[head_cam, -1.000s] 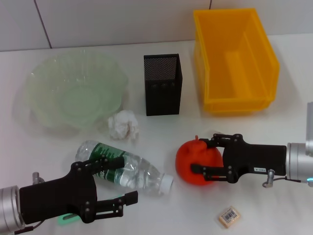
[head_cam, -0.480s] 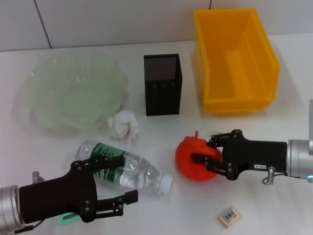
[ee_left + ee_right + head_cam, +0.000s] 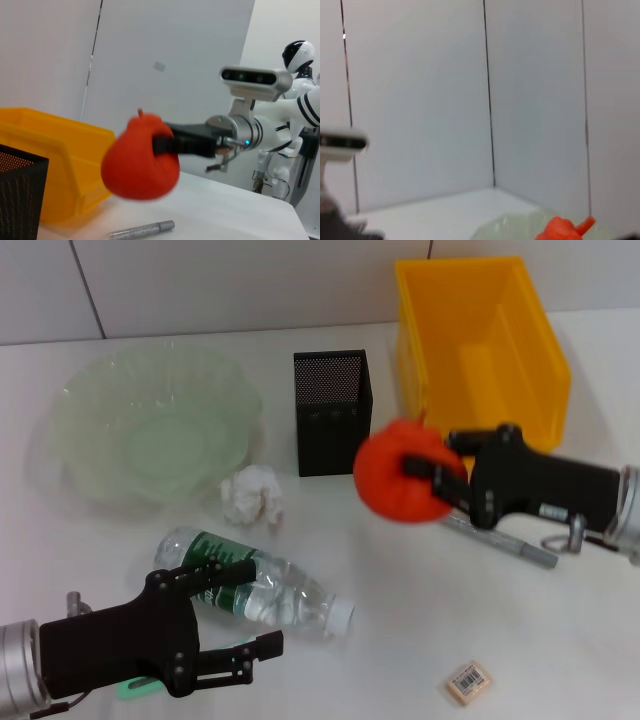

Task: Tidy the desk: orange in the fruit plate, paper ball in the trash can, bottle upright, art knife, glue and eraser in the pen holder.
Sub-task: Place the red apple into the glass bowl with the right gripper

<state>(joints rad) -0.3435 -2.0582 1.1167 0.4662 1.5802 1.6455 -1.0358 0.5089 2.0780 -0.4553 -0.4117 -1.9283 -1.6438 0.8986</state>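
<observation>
Gripping the orange (image 3: 400, 473), the right hand (image 3: 437, 478) hovers beside the pen holder (image 3: 332, 412); the left hand (image 3: 232, 615), fingers apart, is held above the near side of the lying bottle (image 3: 255, 582).

Orange (image 3: 563, 229) peeks in at the frame's edge, stem (image 3: 587, 223) tilted, pale green fruit plate (image 3: 512, 227) just behind it.

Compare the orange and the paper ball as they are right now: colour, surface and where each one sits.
The orange is bright orange and smooth; the paper ball is white and crumpled. The orange is off the table, clamped in the right gripper in front of the pen holder; the paper ball lies loose on the table beside the fruit plate. The orange looks bigger. Both are roundish, and neither is in its place yet.
</observation>
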